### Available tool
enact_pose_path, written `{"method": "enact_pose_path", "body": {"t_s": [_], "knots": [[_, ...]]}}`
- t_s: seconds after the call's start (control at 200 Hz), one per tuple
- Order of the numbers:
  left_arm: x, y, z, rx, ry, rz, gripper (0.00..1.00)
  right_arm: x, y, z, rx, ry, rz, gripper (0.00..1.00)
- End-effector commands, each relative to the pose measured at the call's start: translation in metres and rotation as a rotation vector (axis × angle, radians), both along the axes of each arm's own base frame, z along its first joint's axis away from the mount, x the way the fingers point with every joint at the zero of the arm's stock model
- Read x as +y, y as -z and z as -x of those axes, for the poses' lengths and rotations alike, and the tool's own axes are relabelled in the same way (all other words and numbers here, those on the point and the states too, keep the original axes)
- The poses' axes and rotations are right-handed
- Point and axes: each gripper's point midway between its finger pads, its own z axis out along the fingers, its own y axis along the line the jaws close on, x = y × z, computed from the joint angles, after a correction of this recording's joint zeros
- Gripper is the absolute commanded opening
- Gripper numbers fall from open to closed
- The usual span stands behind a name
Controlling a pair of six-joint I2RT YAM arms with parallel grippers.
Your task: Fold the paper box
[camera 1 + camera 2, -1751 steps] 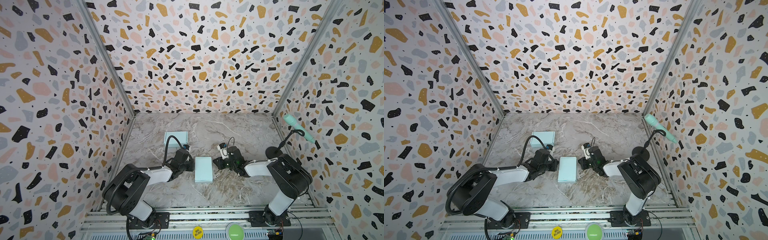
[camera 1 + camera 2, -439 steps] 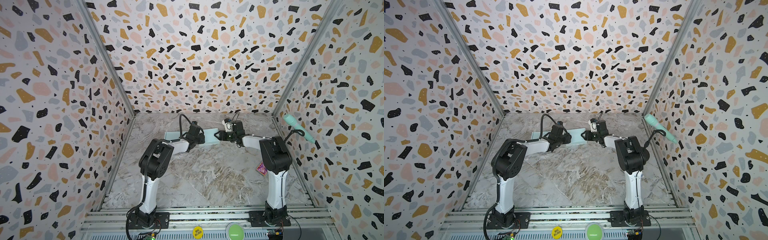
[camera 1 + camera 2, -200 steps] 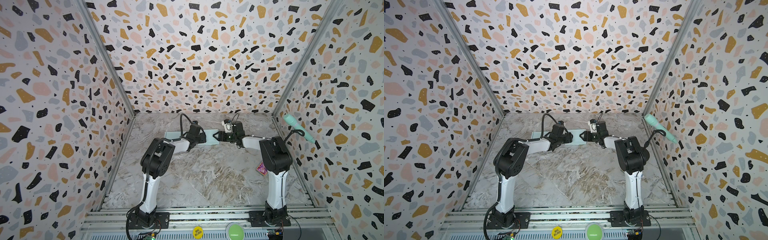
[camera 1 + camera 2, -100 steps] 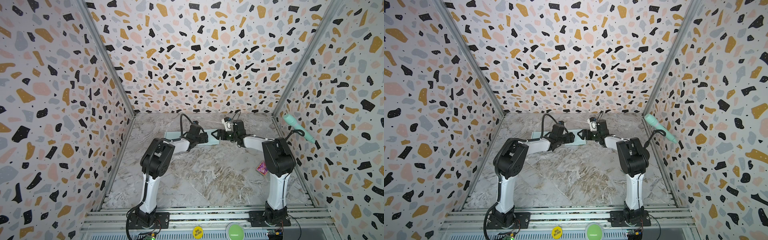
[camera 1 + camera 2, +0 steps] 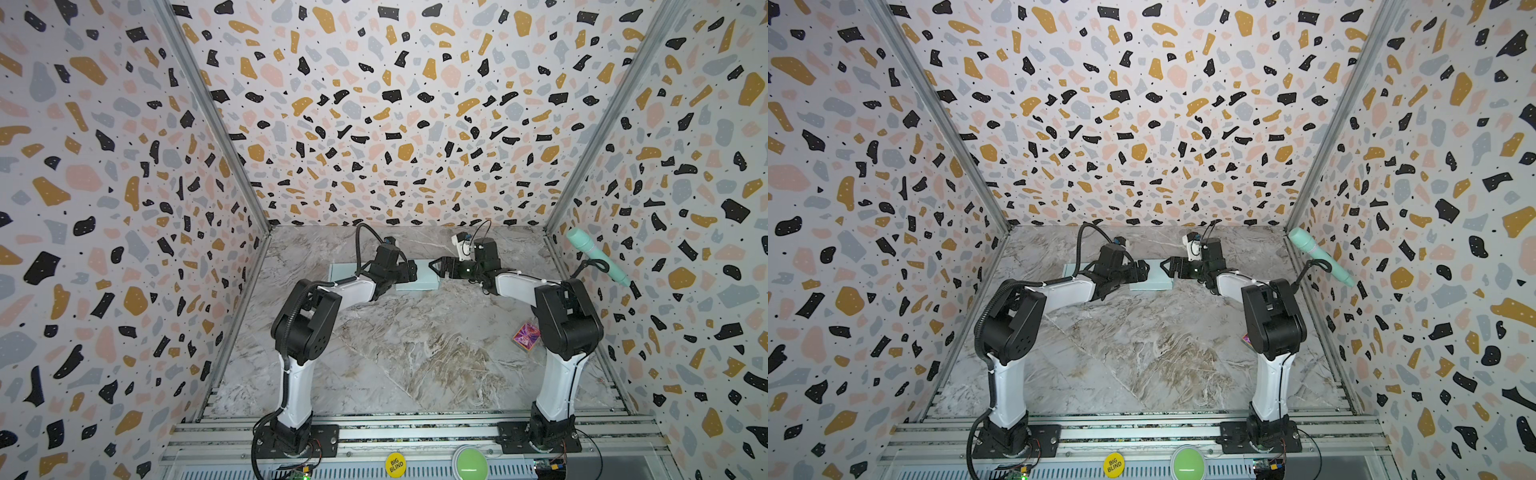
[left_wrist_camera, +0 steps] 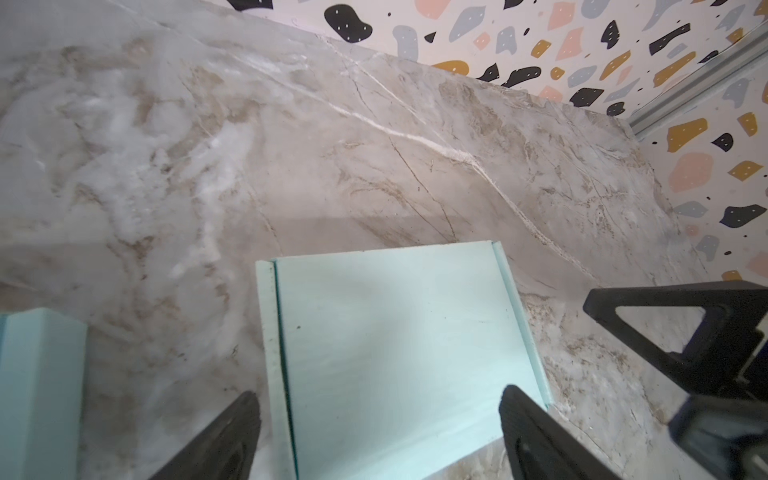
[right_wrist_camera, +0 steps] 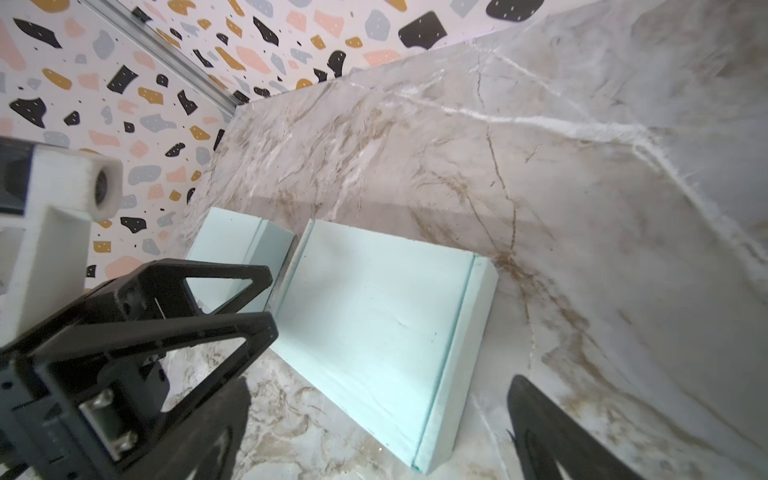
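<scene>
Mint box lies flat and closed at the tabletop's twelve o'clock. Left claw at its nine, right claw at its three, both spread wide and empty. Folding looks finished. Next: lift both clear without nudging it.

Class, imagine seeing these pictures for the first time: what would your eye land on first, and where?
The loud terrazzo walls on three sides grab attention first. Then the open left gripper and right gripper, facing each other across a pale mint paper box at the far end of the marble table.
</scene>
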Motion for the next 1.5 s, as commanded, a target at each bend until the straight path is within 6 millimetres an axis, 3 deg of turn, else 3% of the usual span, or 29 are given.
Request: {"method": "enact_pose_path", "body": {"t_s": [0.0, 0.23, 0.431, 0.566, 0.826, 0.916, 1.101, 1.237, 1.342, 1.492], "knots": [[0.016, -0.023, 0.009, -0.036, -0.005, -0.031, 0.93, -0.003, -0.026, 0.011, -0.045, -0.001, 0.000, 0.99], [0.067, -0.063, 0.044, -0.097, -0.075, -0.148, 0.96, -0.017, -0.046, 0.042, -0.118, 0.012, 0.007, 0.99], [0.127, -0.091, 0.087, -0.159, -0.207, -0.286, 1.00, -0.036, -0.043, 0.080, -0.156, 0.039, 0.057, 0.99], [0.165, -0.098, 0.117, -0.181, -0.297, -0.362, 1.00, -0.051, -0.048, 0.103, -0.205, 0.072, 0.090, 0.99], [0.212, -0.124, 0.171, -0.378, -0.434, -0.268, 1.00, -0.092, -0.066, 0.138, -0.347, 0.227, 0.147, 0.99], [0.238, -0.119, 0.189, -0.416, -0.569, -0.205, 1.00, -0.107, -0.072, 0.150, -0.404, 0.293, 0.156, 0.99], [0.281, -0.088, 0.215, -0.426, -0.805, -0.183, 1.00, -0.128, -0.093, 0.175, -0.572, 0.381, 0.123, 0.99], [0.294, -0.087, 0.221, -0.440, -0.841, -0.277, 1.00, -0.157, -0.099, 0.183, -0.623, 0.538, 0.135, 0.99], [0.301, -0.090, 0.224, -0.457, -0.845, -0.374, 1.00, -0.180, -0.088, 0.182, -0.608, 0.643, 0.213, 0.99], [0.310, -0.085, 0.229, -0.463, -0.873, -0.449, 1.00, -0.177, -0.075, 0.185, -0.641, 0.579, 0.319, 0.99]]}}
